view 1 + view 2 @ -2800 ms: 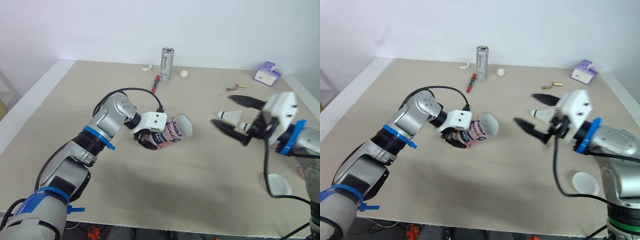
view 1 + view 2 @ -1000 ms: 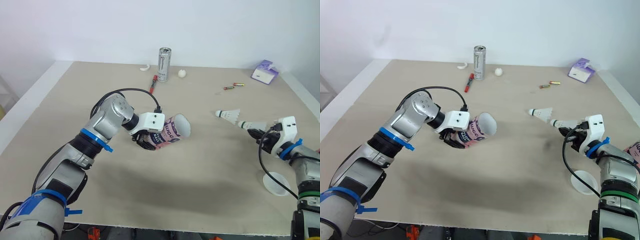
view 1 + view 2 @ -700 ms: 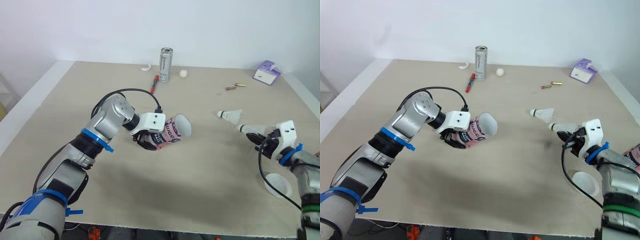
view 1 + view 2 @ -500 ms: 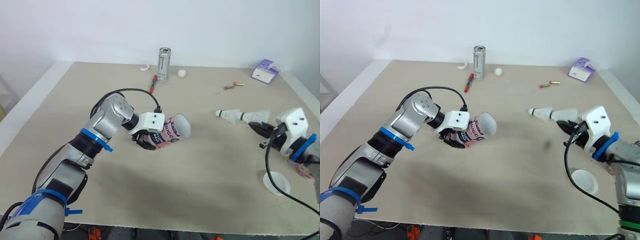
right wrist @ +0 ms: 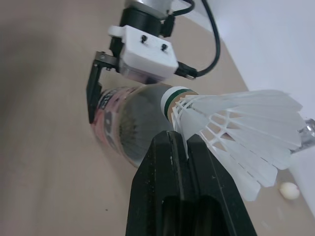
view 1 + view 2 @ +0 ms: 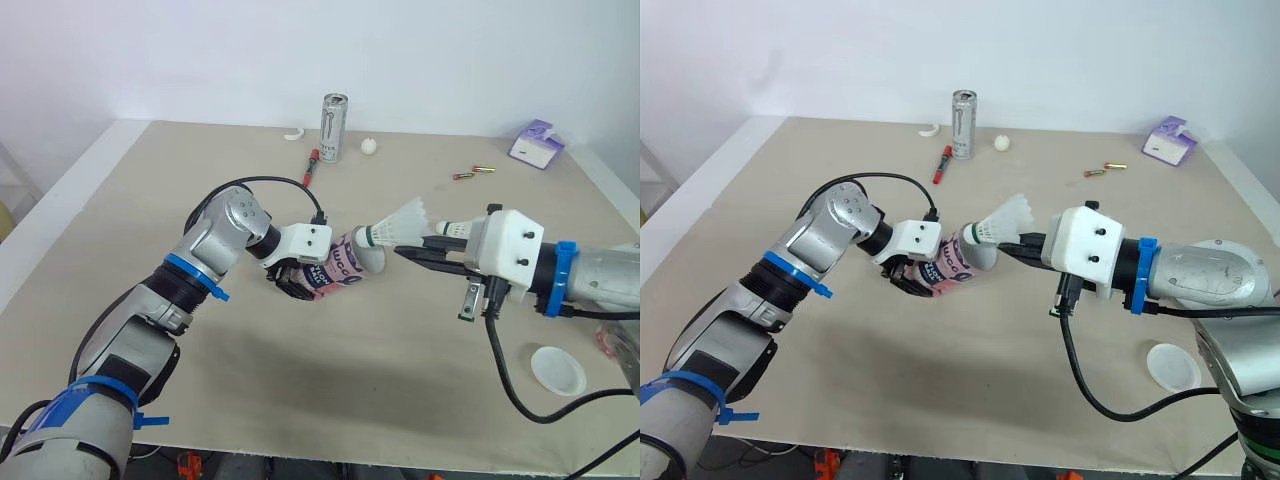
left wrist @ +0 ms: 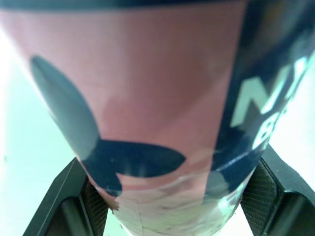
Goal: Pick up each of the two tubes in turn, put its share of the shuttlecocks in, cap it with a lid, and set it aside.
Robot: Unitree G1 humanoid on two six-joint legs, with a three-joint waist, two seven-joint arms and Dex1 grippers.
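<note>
Pink tube (image 6: 345, 266) is gripped in the left pincer (image 6: 297, 282). The right pincer (image 6: 405, 251) clamps a white shuttlecock (image 6: 398, 222), cork at the tube's mouth.

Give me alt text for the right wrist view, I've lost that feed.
The right gripper is shut on a white shuttlecock by its feathers, with the green-banded cork at the open mouth of a pink tube. The left gripper holds that tube over the tan table.
</note>
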